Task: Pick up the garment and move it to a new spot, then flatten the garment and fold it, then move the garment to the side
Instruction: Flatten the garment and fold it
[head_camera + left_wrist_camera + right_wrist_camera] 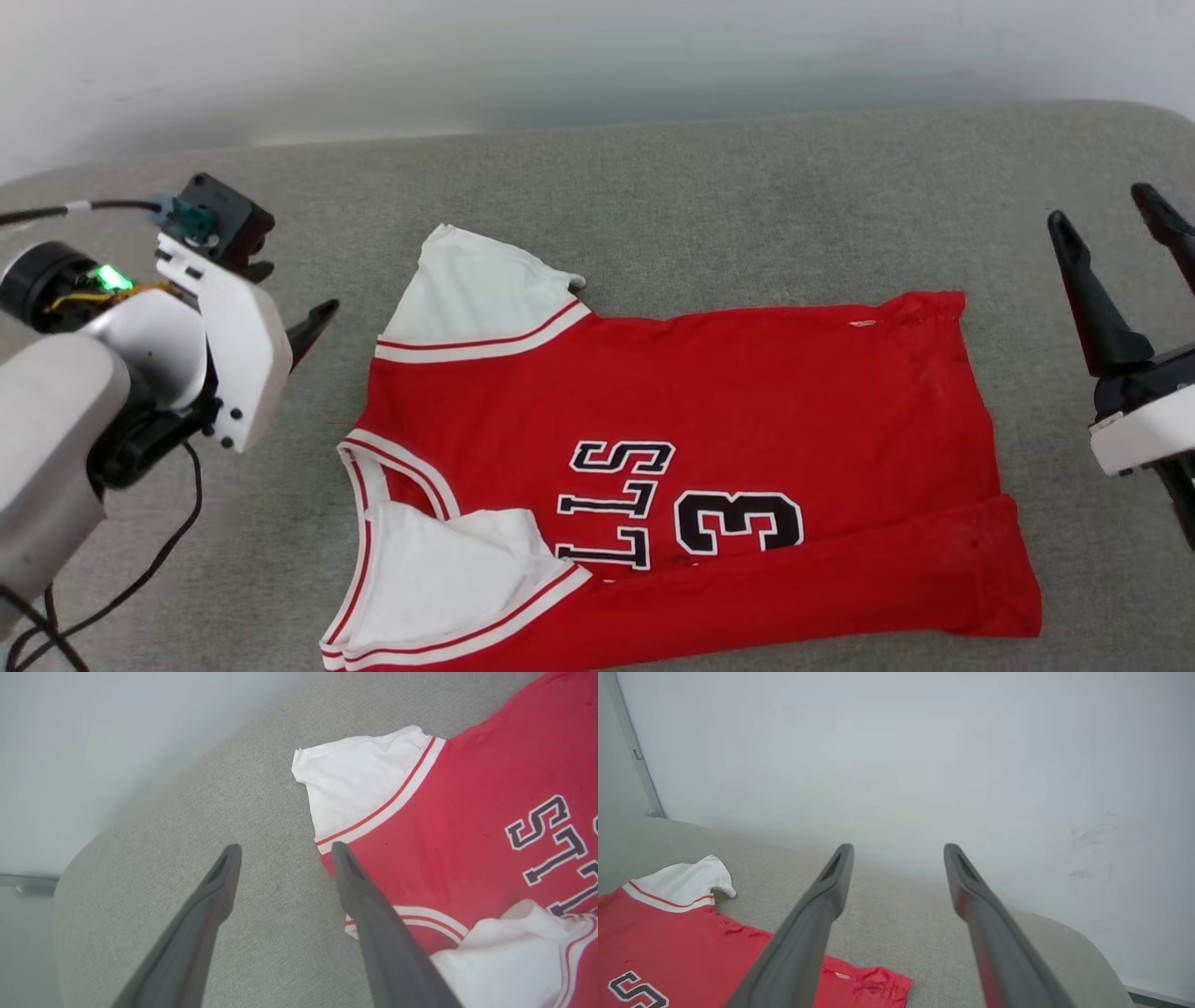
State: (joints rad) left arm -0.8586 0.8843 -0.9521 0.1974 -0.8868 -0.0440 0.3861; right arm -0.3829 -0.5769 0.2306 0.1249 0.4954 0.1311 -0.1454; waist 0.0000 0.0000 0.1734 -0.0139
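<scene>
A red shirt (pixel 709 392) is laid on a grey cloth-covered table (pixel 709 187), with its collar turned toward the robot's left and its hem toward the right. The far white sleeve is spread flat and pointed toward the pale wall (pixel 560 56). The near sleeve is folded inward onto the chest. The near long edge of the body is folded up over the print, so that only "LLS" and a "3", black with white outlines, are left uncovered.

The left gripper (pixel 285 851) is held just beside the collar end of the shirt, over the table. Its 2 fingers are spread apart and nothing is gripped between them. In the left wrist view, 1 finger (pixel 373 905) is seen across the shoulder edge of the shirt; the cloth is not touched. A black cable (pixel 117 203) is run to the top of the left wrist.

The right gripper (pixel 1102 210) is held off the hem end, apart from the shirt, with its 2 fingers likewise parted and empty. In the right wrist view, the fingers are pointed at the wall, and the far hem corner is seen low between them.
</scene>
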